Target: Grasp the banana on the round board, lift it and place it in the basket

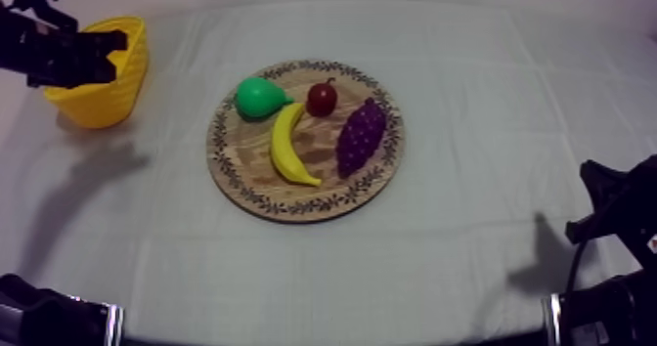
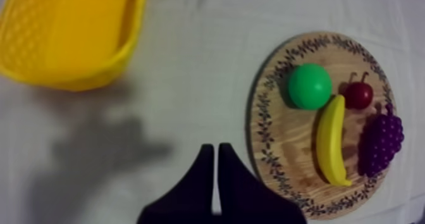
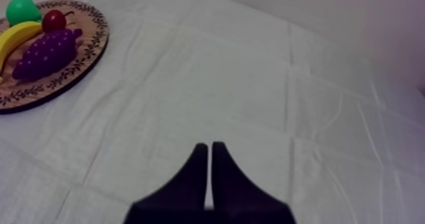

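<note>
lying on board (image 1: pixel 293 206), banana (image 1: pixel 284 145) between pear (image 1: pixel 257 98) and grapes (image 1: pixel 360 137)

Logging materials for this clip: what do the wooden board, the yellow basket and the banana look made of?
Wooden board: wood, matte, grain showing, with a dark pattern round the rim. Yellow basket: probably moulded plastic; even bright yellow, lattice-textured wall. Banana: likely plastic or rubber, smooth, uniform yellow; which one cannot be told.

Left gripper (image 2: pixel 212 148) and right gripper (image 3: pixel 206 145) are each showing two matte black fingers, broad at the base, tapering toward blunt tips.
</note>
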{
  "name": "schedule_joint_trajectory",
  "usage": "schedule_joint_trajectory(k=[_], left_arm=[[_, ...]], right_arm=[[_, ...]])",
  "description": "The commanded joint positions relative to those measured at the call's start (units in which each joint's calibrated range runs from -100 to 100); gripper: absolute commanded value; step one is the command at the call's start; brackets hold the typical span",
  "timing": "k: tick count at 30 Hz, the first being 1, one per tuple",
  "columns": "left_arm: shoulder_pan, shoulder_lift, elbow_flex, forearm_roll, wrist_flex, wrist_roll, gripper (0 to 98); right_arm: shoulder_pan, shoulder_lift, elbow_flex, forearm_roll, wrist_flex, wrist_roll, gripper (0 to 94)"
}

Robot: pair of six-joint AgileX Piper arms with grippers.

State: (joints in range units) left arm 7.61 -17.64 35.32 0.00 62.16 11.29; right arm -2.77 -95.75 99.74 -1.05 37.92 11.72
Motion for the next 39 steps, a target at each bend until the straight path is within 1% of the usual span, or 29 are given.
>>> schedule_joint_trajectory(k=[1, 5, 10, 15, 18, 25, 29, 34, 36, 39], left_arm=[[2.6, 2.9, -2.5, 0.11, 0.7, 0.7, 0.0], [6.3, 7.6, -7.2, 0.92, 1.5, 1.5, 0.0], [10.6, 13.7, -12.6, 2.69, 1.9, 2.3, 0.0], [15.3, 20.0, -16.9, 3.6, 2.8, 4.5, 0.0], [17.1, 23.1, -18.4, 4.29, 2.3, 5.3, 0.0], [18.3, 26.5, -20.7, 5.64, 0.6, 5.1, 0.0], [18.6, 27.3, -21.0, 5.58, 0.5, 5.3, 0.0], [18.6, 27.9, -22.0, 5.01, 2.4, 6.1, 0.3], [18.6, 28.0, -22.6, 5.11, 2.7, 6.0, 3.0], [18.6, 28.2, -23.2, 5.36, 3.4, 6.4, 11.1]], right_arm=[[0.0, 0.0, 0.0, 0.0, 0.0, 0.0, 0.4], [0.0, 0.0, 0.0, 0.0, 0.0, 0.0, 0.4], [0.0, 0.0, 0.0, 0.0, 0.0, 0.0, 0.4], [0.0, 0.0, 0.0, 0.0, 0.0, 0.0, 0.4], [0.0, 0.0, 0.0, 0.0, 0.0, 0.0, 0.4], [0.0, 0.0, 0.0, 0.0, 0.0, 0.0, 0.4], [0.0, 0.0, 0.0, 0.0, 0.0, 0.0, 0.4], [0.0, 0.0, 0.0, 0.0, 0.0, 0.0, 0.4], [0.0, 0.0, 0.0, 0.0, 0.0, 0.0, 0.4], [0.0, 0.0, 0.0, 0.0, 0.0, 0.0, 0.4]])
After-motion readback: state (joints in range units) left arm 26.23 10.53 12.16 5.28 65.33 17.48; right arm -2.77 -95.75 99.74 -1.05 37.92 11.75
